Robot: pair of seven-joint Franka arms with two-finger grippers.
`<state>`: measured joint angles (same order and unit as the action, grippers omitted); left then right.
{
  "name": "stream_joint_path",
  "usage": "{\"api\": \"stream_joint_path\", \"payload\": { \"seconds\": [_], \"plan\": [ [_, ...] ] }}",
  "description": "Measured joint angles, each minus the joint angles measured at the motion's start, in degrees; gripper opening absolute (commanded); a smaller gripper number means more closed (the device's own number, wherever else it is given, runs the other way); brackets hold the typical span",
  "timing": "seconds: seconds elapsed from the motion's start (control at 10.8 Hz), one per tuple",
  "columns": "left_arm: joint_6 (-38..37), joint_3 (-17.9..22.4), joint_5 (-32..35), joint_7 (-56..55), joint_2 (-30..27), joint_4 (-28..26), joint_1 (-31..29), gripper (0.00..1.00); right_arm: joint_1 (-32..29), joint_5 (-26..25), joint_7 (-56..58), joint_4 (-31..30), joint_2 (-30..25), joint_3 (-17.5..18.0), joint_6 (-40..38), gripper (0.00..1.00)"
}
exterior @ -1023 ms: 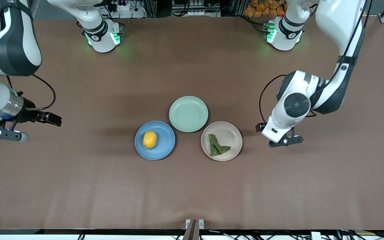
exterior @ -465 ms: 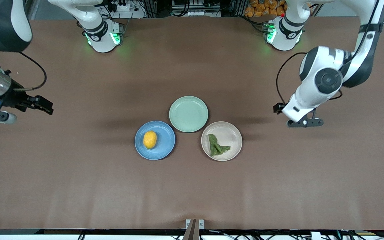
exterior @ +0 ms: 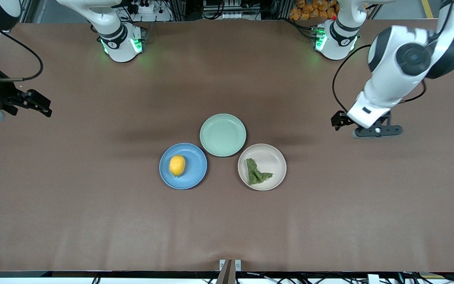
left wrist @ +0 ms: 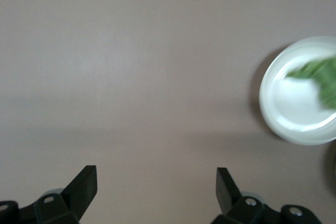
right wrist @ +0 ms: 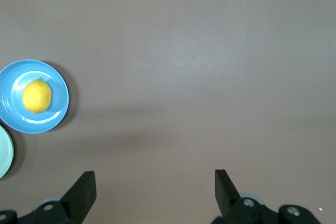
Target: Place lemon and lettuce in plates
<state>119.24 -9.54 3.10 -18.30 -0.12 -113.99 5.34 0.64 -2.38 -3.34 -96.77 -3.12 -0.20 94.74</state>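
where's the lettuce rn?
In the front view, the lettuce lies in the beige plate, toward the left arm's end, beside the blue plate and nearer the camera than the green plate.

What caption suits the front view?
Lemon on blue plate, lettuce on beige plate, green plate bare.

We see the lemon, yellow and oval, lying in the blue plate. The lettuce, a crumpled dark green leaf, lies in the beige-white plate, toward the left arm's end.
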Motion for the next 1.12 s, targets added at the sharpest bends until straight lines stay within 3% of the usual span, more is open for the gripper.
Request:
{"api": "stream_joint_path", "payload": {
  "seconds": [0.19, 0.37, 0.56, 1.12],
  "plan": [
    [-0.6, 0.3, -0.3, 0.0, 0.0, 4.7, 0.0, 1.00, 0.4, 0.0, 2.6, 2.6, -0.2, -1.6, -2.7, 1.00],
    [-7.2, 0.3, -0.5, 1.4, 0.0, 8.5, 0.0, 1.00, 2.0, 0.1, 4.3, 4.3, -0.2, -4.0, -4.7, 1.00],
    [-17.4, 0.4, -0.8, 5.6, -0.1, 13.9, 0.0, 1.00, 2.8, 0.1, 5.3, 5.7, -0.2, -4.3, -4.9, 1.00],
    [-30.3, 2.0, -3.4, 6.3, -0.1, 25.1, -0.4, 1.00, 3.1, 2.8, 5.8, 10.7, 2.7, -4.5, -5.3, 1.00]
  ]
}}
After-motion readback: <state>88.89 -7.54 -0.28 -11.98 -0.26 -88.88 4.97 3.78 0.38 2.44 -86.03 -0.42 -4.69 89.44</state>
